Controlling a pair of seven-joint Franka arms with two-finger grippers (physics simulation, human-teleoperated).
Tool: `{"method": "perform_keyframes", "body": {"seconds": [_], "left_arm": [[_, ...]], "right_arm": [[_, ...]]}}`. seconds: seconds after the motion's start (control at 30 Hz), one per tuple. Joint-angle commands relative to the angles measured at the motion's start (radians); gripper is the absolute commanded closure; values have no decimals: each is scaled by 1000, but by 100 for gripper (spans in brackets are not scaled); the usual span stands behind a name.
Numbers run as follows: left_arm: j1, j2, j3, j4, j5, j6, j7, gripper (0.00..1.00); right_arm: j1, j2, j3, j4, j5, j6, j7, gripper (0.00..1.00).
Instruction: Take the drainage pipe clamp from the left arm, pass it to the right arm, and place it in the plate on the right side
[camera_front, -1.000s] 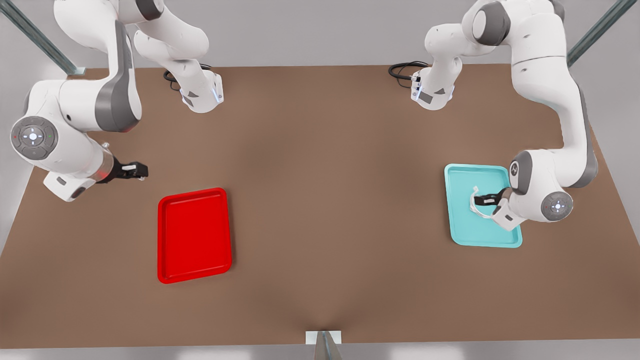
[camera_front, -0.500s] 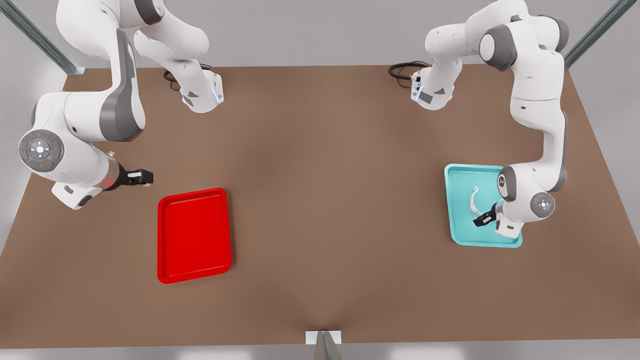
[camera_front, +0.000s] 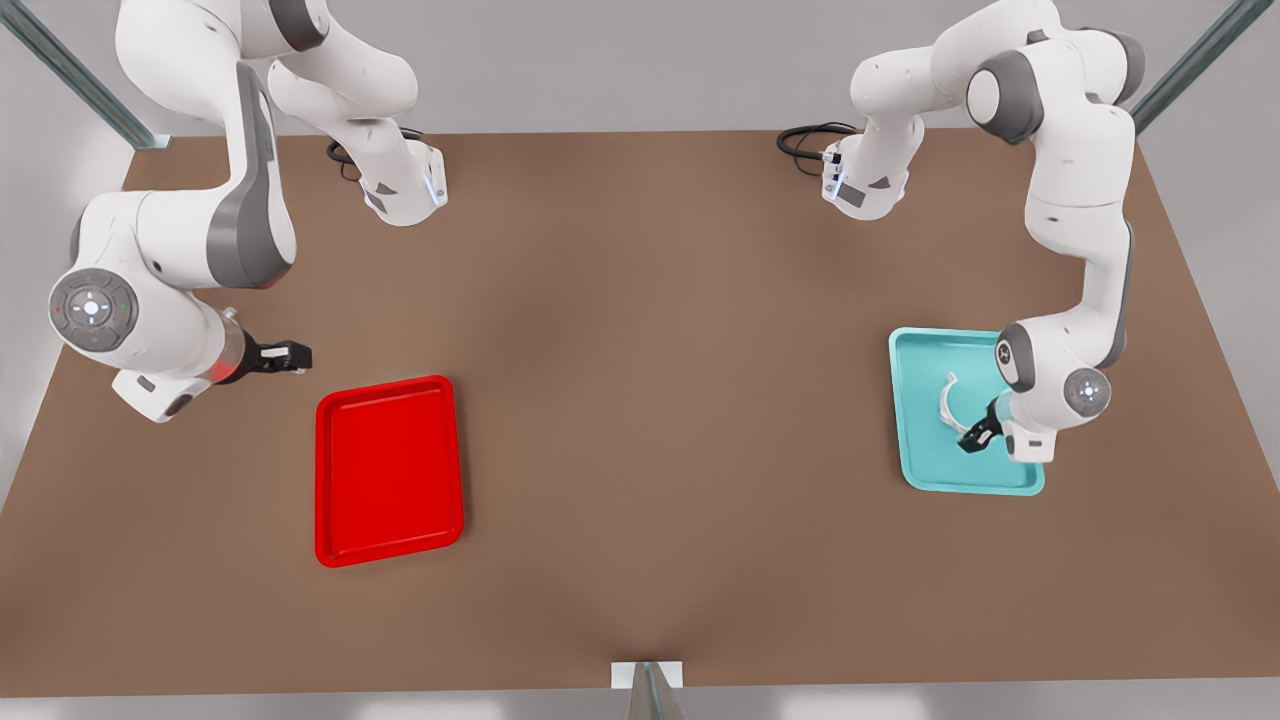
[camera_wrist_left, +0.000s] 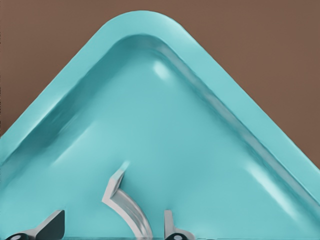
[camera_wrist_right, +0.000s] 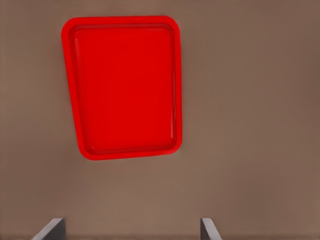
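Now left gripper (camera_front: 975, 436) open, straddling drainage pipe clamp (camera_front: 947, 401); right gripper (camera_front: 290, 355) open.

The front view looks steeply down on the whole bench (camera_front: 640, 400); the left wrist view sits close over the teal tray (camera_wrist_left: 165, 115), the right wrist view high over the plate (camera_wrist_right: 125, 85).

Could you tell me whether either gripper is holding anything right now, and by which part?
Nothing is held. The left gripper, open, straddles one end of the clamp in the teal tray; the right gripper waits open.

Even, bright overhead light; table (camera_front: 640, 350) shows soft shadows only. Pale glare streaks on the teal tray (camera_wrist_left: 165, 125). No edge distortion.
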Motion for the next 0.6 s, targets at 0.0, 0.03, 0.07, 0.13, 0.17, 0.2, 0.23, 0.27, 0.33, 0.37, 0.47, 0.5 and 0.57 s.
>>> {"method": "perform_keyframes", "body": {"seconds": [0.0,0.03,0.07,0.13,0.17,0.2,0.23,0.27,0.33,0.37,0.47,0.5,0.57], "left_arm": [[-4,-12,0,-22,-36,6,-158,3],[-4,-12,0,-22,-38,13,-158,3],[-4,-12,0,-22,-38,13,-158,3],[-2,-12,-2,-22,-38,15,-158,28],[1,-12,0,-22,-39,17,-158,44],[3,-10,-2,-22,-39,17,-158,47],[4,-10,-2,-22,-39,17,-158,47],[4,-12,-2,-22,-39,17,-158,47],[3,-10,-2,-22,-64,17,-158,51],[3,-12,-2,-22,-73,15,-158,52],[3,-12,-3,-19,-74,17,-158,62],[3,-12,-3,-19,-73,17,-158,65],[3,-13,-3,-18,-73,17,-155,74]], "right_arm": [[1,0,0,1,-1,0,4,0],[1,0,0,1,-1,-2,4,0],[1,2,0,1,-1,0,3,0],[3,2,0,1,-1,0,3,0],[3,2,0,1,-1,-2,3,0],[3,2,0,-1,-1,-2,3,0],[3,2,0,-1,-1,-3,3,0],[3,2,0,-1,-1,-3,3,0],[6,2,0,-1,0,-5,3,0],[6,2,0,-1,0,-5,3,0],[6,2,0,-1,-1,-3,3,0],[6,2,0,-1,-1,-3,3,0],[6,2,0,-1,-1,-3,3,0]]}}
